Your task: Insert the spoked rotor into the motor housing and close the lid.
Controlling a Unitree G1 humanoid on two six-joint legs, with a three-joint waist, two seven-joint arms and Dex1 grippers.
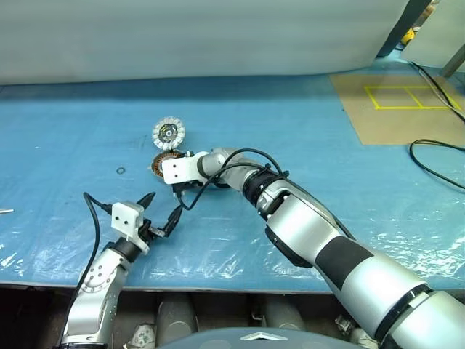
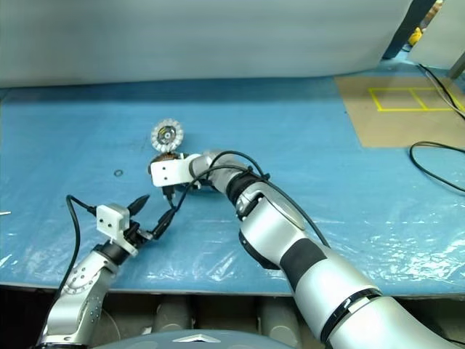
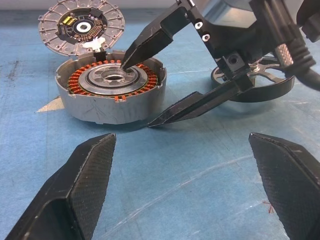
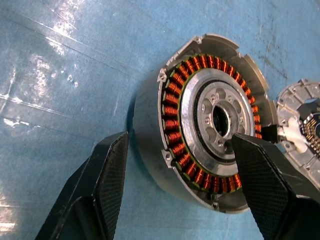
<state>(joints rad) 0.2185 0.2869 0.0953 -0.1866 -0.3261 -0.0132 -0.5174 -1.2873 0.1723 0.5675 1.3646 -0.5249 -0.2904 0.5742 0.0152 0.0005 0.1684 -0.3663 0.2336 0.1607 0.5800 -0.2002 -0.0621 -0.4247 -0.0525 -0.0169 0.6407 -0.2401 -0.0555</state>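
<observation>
Spoked rotor [image 3: 257, 85] lies flat on the blue table [image 1: 305, 131], just right of the motor housing [image 3: 111, 92] and partly behind the right tool [image 3: 150, 85], not in any grip. Housing sits open side up on the table, lid [image 3: 82, 26] touching its far edge and tilted up, segmented face toward the robot. Right tool spread with nothing between its fingers: one tip [image 3: 131, 52] over the housing's centre bore, the other [image 3: 165, 117] low, just outside the near wall, so it straddles that wall. Left tool [image 1: 161, 212] hangs nearer, left of the parts, fully spread and empty. Step in hand looks like steadying or shifting the housing, rotor not yet picked. To do it well: close gently across the wall, keep the inner tip on the plain metal hub and off the windings, don't shove the housing into the lid. Then rotor wants a rim pinch, kept level, centred over the bore. Housing is a shallow grey metal cup, scuffed outside, with a ring of copper-orange coils round a bright machined hub with small holes. Rotor is thin silvery wheel, slim spokes, dark gaps. Lid is a pale disc with a segmented ring and dark centre. Table cover is glossy, wrinkled plastic, likely slippery.
</observation>
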